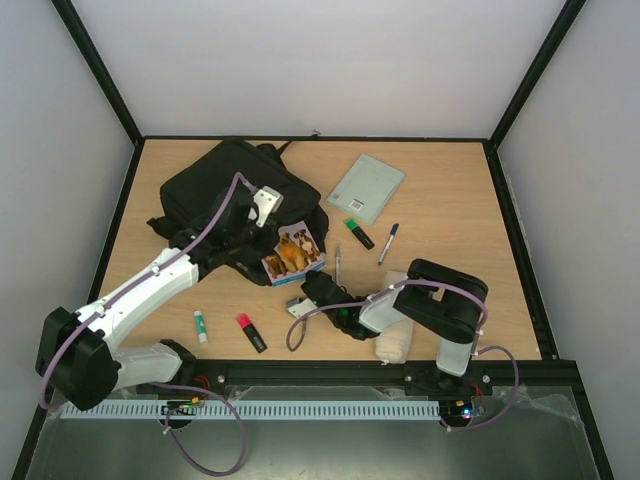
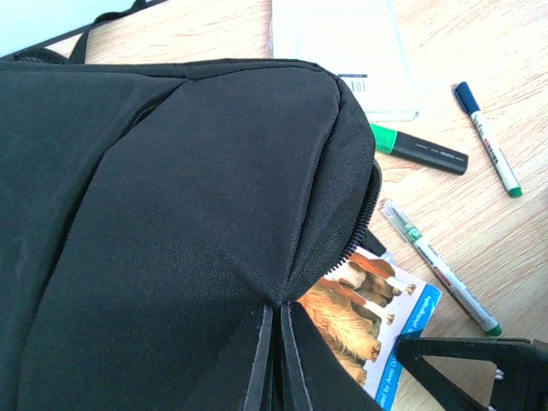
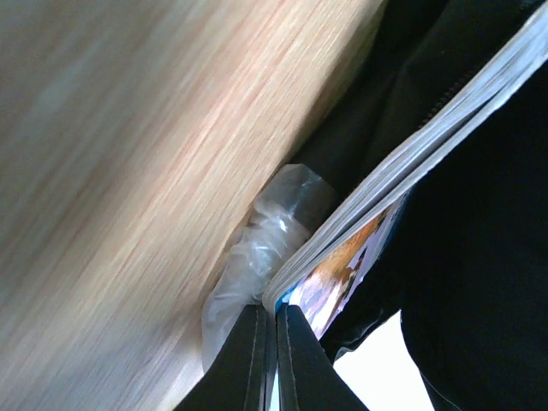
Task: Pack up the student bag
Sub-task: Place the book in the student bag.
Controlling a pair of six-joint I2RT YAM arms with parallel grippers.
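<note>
The black student bag point(image 1: 225, 190) lies at the far left of the table. A dog picture book point(image 1: 293, 254) sticks halfway out of its zipped opening. My left gripper point(image 1: 264, 232) is shut on the bag's top flap; in the left wrist view the fabric point(image 2: 205, 214) is pinched between the fingers point(image 2: 261, 368) and lifted over the book point(image 2: 377, 312). My right gripper point(image 1: 310, 285) is shut on the book's near corner. The right wrist view shows its fingertips point(image 3: 257, 360) clamped on the page edges point(image 3: 377, 188), with bag fabric point(image 3: 479, 257) around them.
A grey-green notebook point(image 1: 366, 188), a green highlighter point(image 1: 358, 233), a blue-capped marker point(image 1: 388, 243) and a thin pen point(image 1: 337, 266) lie right of the bag. A glue stick point(image 1: 201, 325), a pink highlighter point(image 1: 250, 332) and a white pouch point(image 1: 394, 343) lie near the front edge.
</note>
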